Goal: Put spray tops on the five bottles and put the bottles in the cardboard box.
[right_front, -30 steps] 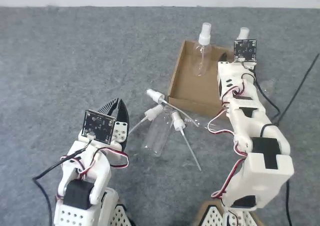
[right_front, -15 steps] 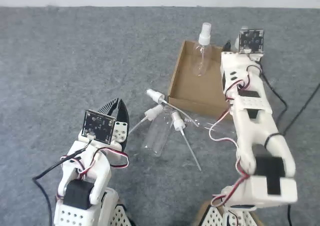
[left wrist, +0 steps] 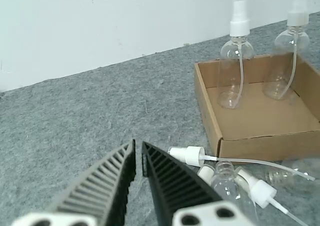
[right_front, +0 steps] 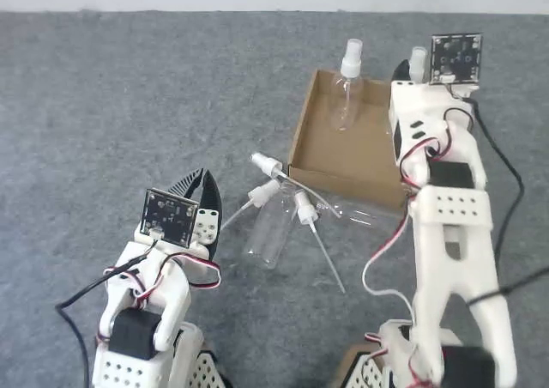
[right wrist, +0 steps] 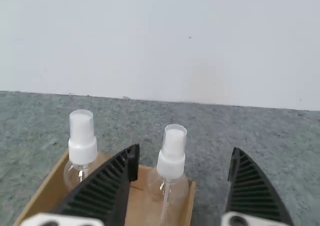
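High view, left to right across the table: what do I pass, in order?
left hand → clear bottle lying flat → cardboard box, at its left wall → capped bottle standing in the box → right arm

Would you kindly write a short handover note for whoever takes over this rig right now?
Left gripper: shut, empty, held well above the carpet, short of the loose parts.
Right gripper: open, empty, raised at the box, facing the capped bottles.
Done: two capped bottles stand upright in the box.
On the carpet in front of the box: two bare bottles lying down and three loose tops.
Left: cap those and box them; I cannot make out a fifth bottle.
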Tool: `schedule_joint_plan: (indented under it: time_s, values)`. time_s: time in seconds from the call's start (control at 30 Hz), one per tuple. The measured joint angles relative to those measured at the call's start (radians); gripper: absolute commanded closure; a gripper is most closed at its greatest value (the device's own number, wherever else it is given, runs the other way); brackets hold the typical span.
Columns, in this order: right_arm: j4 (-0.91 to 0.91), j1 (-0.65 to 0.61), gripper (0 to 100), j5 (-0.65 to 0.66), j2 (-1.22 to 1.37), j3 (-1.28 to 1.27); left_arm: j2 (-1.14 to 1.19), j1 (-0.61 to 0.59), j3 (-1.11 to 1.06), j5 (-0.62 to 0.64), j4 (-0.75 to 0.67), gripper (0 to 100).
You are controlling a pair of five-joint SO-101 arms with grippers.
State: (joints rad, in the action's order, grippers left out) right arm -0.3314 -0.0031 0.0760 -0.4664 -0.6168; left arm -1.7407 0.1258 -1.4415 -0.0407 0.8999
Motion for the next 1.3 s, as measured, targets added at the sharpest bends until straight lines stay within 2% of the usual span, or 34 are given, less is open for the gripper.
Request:
schedule_joint_plan:
  time_s: [0.33,0.43,0.63,0.77,1.07,1.3]
  values:
    - [-0.489,0.011,76.4,0.0,-0.123,0.117,0.0,0.0,0.0,0.0,0.0,99]
    - [-0.557,0.054,76.6,0.0,-0.123,0.133,0.0,0.0,0.0,0.0,0.0,99]
    - [-0.565,0.173,76.6,-0.109,-0.123,0.133,0.0,0.0,0.0,0.0,0.0,99]
    - [-0.562,0.193,76.7,-0.135,-0.104,0.123,0.0,0.0,0.0,0.0,0.0,99]
    - [-0.397,0.275,76.4,-0.144,0.203,0.1,0.0,0.0,0.0,0.0,0.0,99]
    - [-0.377,0.281,76.4,-0.144,0.397,0.101,0.0,0.0,0.0,0.0,0.0,99]
